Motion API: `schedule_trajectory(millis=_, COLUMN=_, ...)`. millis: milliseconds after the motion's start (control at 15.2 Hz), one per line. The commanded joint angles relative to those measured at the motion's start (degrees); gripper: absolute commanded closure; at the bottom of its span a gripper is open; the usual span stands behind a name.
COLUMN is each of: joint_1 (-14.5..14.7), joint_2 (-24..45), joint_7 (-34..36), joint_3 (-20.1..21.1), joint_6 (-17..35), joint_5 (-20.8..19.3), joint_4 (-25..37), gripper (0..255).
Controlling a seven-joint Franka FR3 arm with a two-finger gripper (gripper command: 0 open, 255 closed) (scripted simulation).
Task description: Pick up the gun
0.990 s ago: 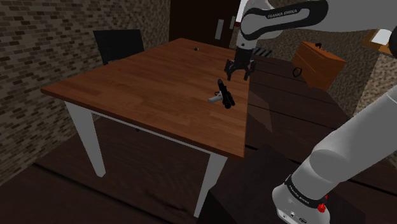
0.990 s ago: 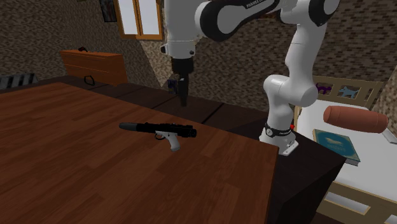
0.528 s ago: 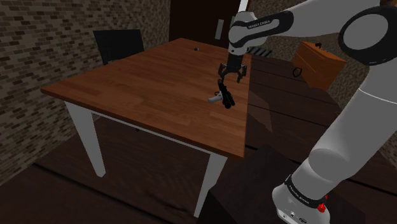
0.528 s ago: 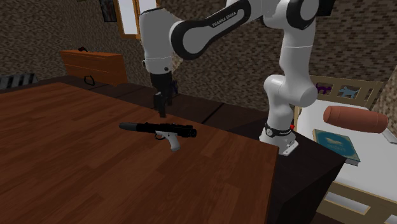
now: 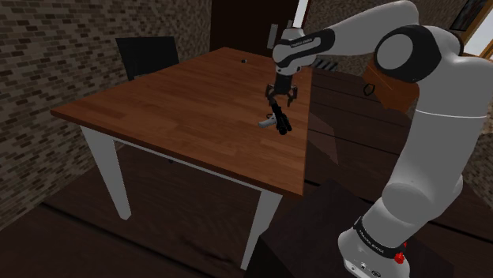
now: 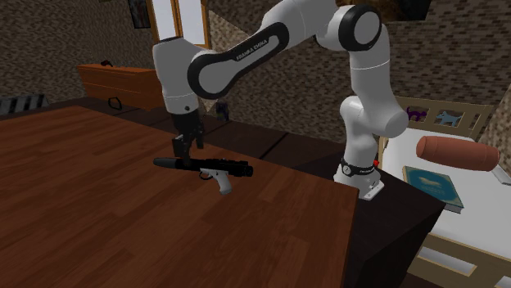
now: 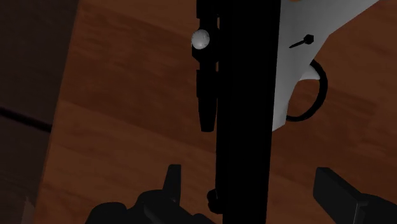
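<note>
Gun (image 5: pixel 276 118): lies flat on the table top nr the edge that faces the stand. Long thin black barrel, pale grey-white grip sticking out sideways.
Gun, close (image 7: pixel 248 95): barrel reads as a flat black bar. Narrower black piece runs alongside it, w/ a small grey round knob (image 7: pixel 200 39). White grip has a thin black trigger-guard loop.
Table (image 5: pixel 182 103): brown wood top w/ visible plank grain, square corners, plain white legs.
Gripper (image 5: pixel 278 101): all black, pointing down, right over the gun's barrel.
Gripper state: fingers apart, one each side of the barrel in the wrist view (image 7: pixel 254 191), gap on both sides, no contact, nothing held.
Second ext. view: gripper (image 6: pixel 184 151) sits over the muzzle half of the gun (image 6: pixel 209 168); fingertips low, close to the barrel.
Arm: goes up from the stand (image 5: pixel 316 237), elbow high, white forearm slants down toward the table, wrist bent so the hand faces down.
Hidden / cut off: barrel and grip run off the wrist view's edge. Whether the fingertips reach the wood, can't tell.
Tiny dark item (image 5: pixel 243 59): far end of table, too small to identify.
Surroundings: rough brick walls (image 5: pixel 47 47), black chair (image 5: pixel 146 54) behind the table, orange-brown wooden chest (image 6: pixel 123 86) w/ dark ring handle.
</note>
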Motion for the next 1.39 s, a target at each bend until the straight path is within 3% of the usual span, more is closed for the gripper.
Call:
schedule_trajectory(millis=0, joint_1=-0.1, joint_2=0.8, joint_7=0.1, joint_3=0.0, joint_6=1.1, joint_5=0.1, joint_4=-0.3, gripper=0)
schedule_trajectory(millis=396, joint_1=-0.1, joint_2=2.1, joint_7=0.2, joint_3=0.0, joint_6=4.1, joint_5=0.1, joint_4=-2.0, gripper=0)
schedule_trajectory(millis=462, joint_1=-0.2, joint_2=2.3, joint_7=0.1, joint_3=0.0, joint_6=4.1, joint_5=0.2, joint_4=-1.8, gripper=255)
schedule_trajectory(millis=1056, joint_1=-0.1, joint_2=2.1, joint_7=0.2, joint_3=0.0, joint_6=4.1, joint_5=0.1, joint_4=-2.0, gripper=255)
schedule_trajectory(millis=1320, joint_1=-0.1, joint_2=1.0, joint_7=0.1, joint_3=0.0, joint_6=1.5, joint_5=0.1, joint_4=-0.5, gripper=255)
